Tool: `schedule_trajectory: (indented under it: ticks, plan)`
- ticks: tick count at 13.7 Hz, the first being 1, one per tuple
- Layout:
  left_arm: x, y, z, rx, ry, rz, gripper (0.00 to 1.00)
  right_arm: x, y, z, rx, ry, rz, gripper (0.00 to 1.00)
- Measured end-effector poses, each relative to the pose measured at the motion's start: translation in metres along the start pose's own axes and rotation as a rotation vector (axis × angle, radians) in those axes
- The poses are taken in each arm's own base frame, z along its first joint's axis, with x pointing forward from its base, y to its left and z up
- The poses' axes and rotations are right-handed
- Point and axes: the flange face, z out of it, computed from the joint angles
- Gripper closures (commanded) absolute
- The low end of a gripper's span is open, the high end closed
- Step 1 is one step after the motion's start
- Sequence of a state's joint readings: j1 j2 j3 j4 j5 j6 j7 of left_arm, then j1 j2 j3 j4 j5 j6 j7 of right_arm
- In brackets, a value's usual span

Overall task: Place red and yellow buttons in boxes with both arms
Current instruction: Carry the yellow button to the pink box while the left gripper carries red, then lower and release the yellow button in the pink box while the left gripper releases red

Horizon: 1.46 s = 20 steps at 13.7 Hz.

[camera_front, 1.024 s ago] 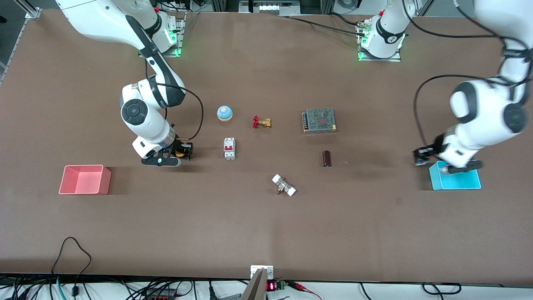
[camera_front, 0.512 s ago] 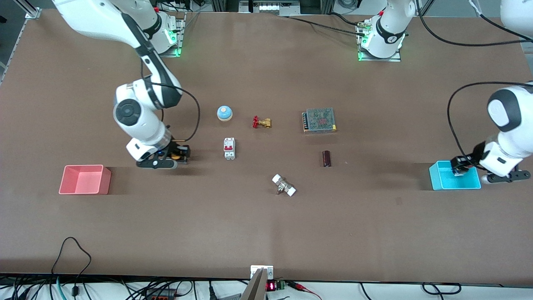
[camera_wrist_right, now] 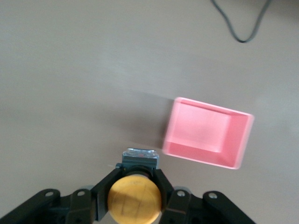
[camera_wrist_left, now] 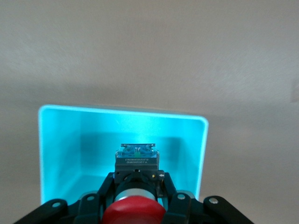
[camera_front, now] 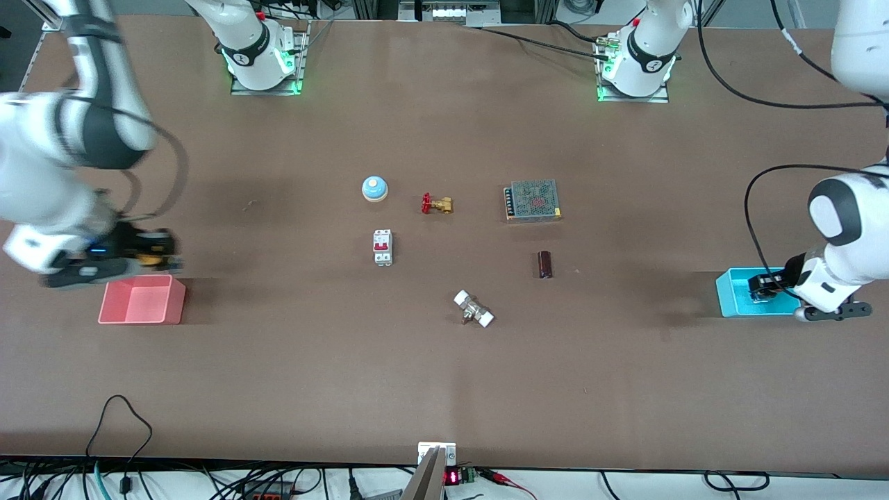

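At the right edge of the front view, the left gripper is closed on the red mushroom-capped push button with its short black body, and it is held over the small cyan open-topped plastic bin, which stands toward the left arm's end of the table. In the left wrist view the button's body is seen clamped between the two black fingers with its terminal end pointing down into the bin's open cavity, so the hold appears to be kept only until the part is low enough to be let go inside. At the left edge of the front view, the right gripper is closed on the yellow-orange round-capped button in the same manner. It is carried above the brown table, just beside the rim of the pink open-topped plastic bin and not yet over its opening; in the right wrist view the pink bin lies a little apart from the held button. One bin is set at each end of the table, apparently so that each arm can deliver without crossing the other. The remaining step is judged to be centring the yellow button over the pink bin before both parts are released.
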<state>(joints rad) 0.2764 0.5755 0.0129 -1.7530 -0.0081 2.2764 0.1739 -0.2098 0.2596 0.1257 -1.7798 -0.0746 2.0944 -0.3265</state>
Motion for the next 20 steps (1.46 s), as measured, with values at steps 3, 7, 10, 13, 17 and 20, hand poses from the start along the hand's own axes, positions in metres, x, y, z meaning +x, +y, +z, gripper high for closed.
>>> schedule_trajectory:
  ticks: [3, 7, 10, 13, 17, 20]
  plan:
    - [0.012, -0.008, -0.004, 0.005, 0.024, 0.028, 0.66, -0.007, 0.054, 0.051, 0.017, 0.015, -0.025, 0.88]
    - [0.017, -0.01, 0.004, 0.002, 0.017, 0.036, 0.66, -0.005, 0.081, 0.128, 0.022, 0.051, -0.009, 0.87]
    - [0.015, -0.01, 0.025, -0.012, -0.012, 0.029, 0.65, 0.0, 0.082, 0.143, 0.019, 0.072, -0.009, 0.87]
    - [0.015, -0.01, 0.033, -0.014, -0.021, 0.029, 0.56, -0.002, 0.086, 0.152, 0.019, 0.075, -0.007, 0.87]
    - [0.014, -0.012, 0.035, -0.015, -0.024, 0.026, 0.15, -0.004, 0.09, 0.168, 0.019, 0.083, -0.001, 0.84]
    - [0.016, -0.014, 0.032, -0.014, -0.016, 0.023, 0.0, -0.005, 0.09, 0.174, 0.023, 0.079, 0.0, 0.8]
